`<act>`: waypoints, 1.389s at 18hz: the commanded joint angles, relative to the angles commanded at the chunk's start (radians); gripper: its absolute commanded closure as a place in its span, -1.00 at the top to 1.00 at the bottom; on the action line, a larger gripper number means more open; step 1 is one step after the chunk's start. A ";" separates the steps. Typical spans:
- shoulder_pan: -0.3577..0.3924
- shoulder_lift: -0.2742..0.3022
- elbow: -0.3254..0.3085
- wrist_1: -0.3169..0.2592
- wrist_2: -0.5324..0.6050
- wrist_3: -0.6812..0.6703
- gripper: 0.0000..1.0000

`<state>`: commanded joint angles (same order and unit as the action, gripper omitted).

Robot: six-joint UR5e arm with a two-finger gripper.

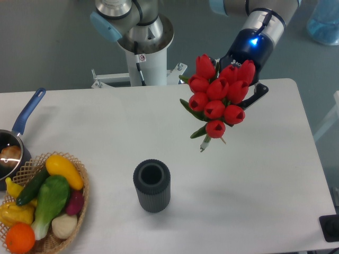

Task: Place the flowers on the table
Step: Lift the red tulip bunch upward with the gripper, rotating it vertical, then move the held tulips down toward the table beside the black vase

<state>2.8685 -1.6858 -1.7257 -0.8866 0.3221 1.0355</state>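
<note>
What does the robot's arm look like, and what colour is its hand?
The arm is made of silver-grey tubes with pale blue caps at the joints. Its wrist glows with a bright blue ring of light. The gripper is black, with small white lettering on its body, and one black finger pokes out beside the flowers.

Reaching in from the upper right, arm [265,24] angled down and to the left, blue ring lit on the wrist [253,42]. Ending in a black gripper [241,87], mostly hidden behind what sits between the jaws, closed on the flowers [218,95] held there, buds fanned out in front of the jaws and stems trailing down past them. Showing one dark finger [258,95] at the right edge, tilted outward.
</note>
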 joint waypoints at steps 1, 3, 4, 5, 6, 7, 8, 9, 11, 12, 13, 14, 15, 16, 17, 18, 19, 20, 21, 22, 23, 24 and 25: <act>-0.002 0.009 -0.006 0.003 0.003 0.003 -0.11; -0.003 0.015 0.000 0.000 0.038 -0.002 -0.11; -0.002 0.014 0.008 0.000 0.054 -0.009 -0.11; 0.000 0.020 0.006 0.000 0.061 -0.014 -0.11; 0.002 0.028 0.000 0.000 0.064 -0.014 -0.11; 0.002 0.034 0.000 -0.002 0.066 -0.014 -0.11; 0.003 0.040 0.000 -0.003 0.089 -0.014 -0.11; 0.003 0.051 0.000 -0.003 0.128 -0.014 -0.11; -0.003 0.064 0.000 -0.005 0.202 -0.014 -0.11; -0.003 0.069 0.000 -0.006 0.212 -0.015 -0.11; -0.003 0.077 -0.002 -0.008 0.218 -0.015 -0.11; -0.003 0.086 -0.002 -0.011 0.236 -0.015 -0.11; -0.003 0.098 -0.005 -0.011 0.274 -0.015 -0.11; -0.003 0.107 -0.005 -0.011 0.320 -0.015 -0.11; -0.005 0.118 -0.005 -0.012 0.363 -0.018 -0.11; -0.008 0.130 -0.006 -0.014 0.409 -0.034 -0.11; -0.008 0.141 -0.009 -0.015 0.464 -0.050 -0.11; -0.018 0.152 -0.018 -0.020 0.529 -0.055 -0.11; -0.034 0.156 -0.028 -0.018 0.595 -0.055 -0.11; -0.052 0.156 -0.029 -0.018 0.657 -0.057 -0.11; -0.073 0.150 -0.031 -0.020 0.707 -0.058 -0.11; -0.101 0.144 -0.034 -0.020 0.750 -0.058 -0.02; -0.118 0.137 -0.038 -0.020 0.794 -0.058 -0.02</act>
<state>2.7506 -1.5492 -1.7640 -0.9066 1.1163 0.9771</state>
